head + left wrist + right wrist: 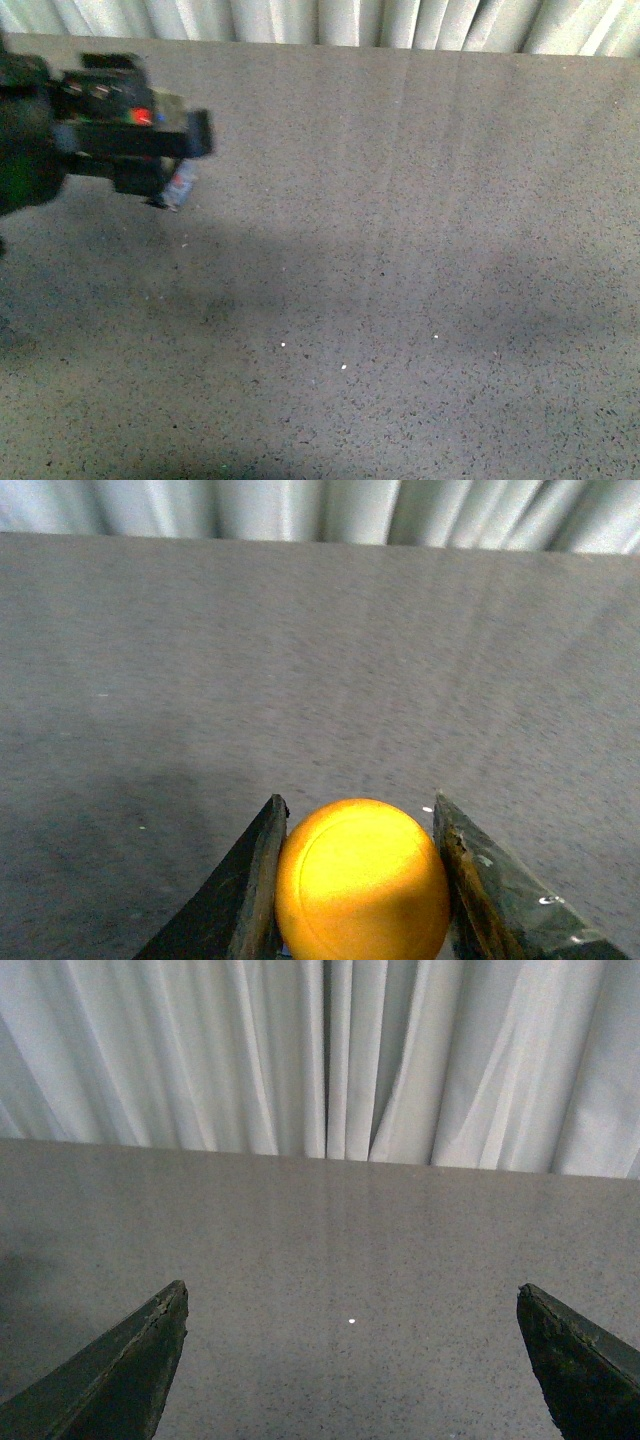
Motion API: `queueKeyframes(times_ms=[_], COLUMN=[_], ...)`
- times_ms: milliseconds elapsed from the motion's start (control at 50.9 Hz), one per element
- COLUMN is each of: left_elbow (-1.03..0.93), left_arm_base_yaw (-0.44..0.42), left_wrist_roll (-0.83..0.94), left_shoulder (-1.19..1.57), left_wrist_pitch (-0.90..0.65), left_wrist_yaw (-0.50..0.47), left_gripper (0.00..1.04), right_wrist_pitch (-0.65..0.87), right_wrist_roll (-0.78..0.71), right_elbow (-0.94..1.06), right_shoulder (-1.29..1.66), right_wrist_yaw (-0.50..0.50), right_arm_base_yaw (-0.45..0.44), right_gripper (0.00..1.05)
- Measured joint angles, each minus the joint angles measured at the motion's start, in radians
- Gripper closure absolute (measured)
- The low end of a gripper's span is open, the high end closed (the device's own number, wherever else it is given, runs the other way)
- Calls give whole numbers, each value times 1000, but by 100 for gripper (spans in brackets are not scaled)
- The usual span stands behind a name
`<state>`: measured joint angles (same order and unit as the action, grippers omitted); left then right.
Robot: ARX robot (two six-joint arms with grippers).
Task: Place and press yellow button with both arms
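A speckled grey tabletop [400,250] runs back to a pleated white curtain [320,1050]. The left gripper [358,805] clamps the yellow button [362,880] by its domed cap at the table's far left, where the blurred front view seems to show its bluish base. The right gripper [352,1288] is spread wide above the tabletop.

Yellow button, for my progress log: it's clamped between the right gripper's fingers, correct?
No, the arm is wrong: the left wrist view shows the yellow button clamped between the fingers of the left gripper. The right gripper is open, holding nothing.
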<state>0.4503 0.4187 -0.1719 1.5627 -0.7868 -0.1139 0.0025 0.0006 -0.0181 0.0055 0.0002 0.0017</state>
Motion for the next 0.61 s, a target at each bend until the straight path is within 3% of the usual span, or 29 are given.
queueKeyframes(times_ms=[177,609], left_elbow=[53,159], left_arm_base_yaw=[98,138], left_wrist_roll=[-13,10], left_shoulder=[153,416], left_wrist_pitch=[-67,-148], left_wrist_yaw=[-15,10], left_gripper=[70,70], right_wrist_pitch=[0,0], right_wrist_roll=[0,0], right_elbow=[0,0], right_shoulder=[0,0], right_wrist_yaw=[0,0], right_arm_base_yaw=[0,0], right_gripper=[9,9])
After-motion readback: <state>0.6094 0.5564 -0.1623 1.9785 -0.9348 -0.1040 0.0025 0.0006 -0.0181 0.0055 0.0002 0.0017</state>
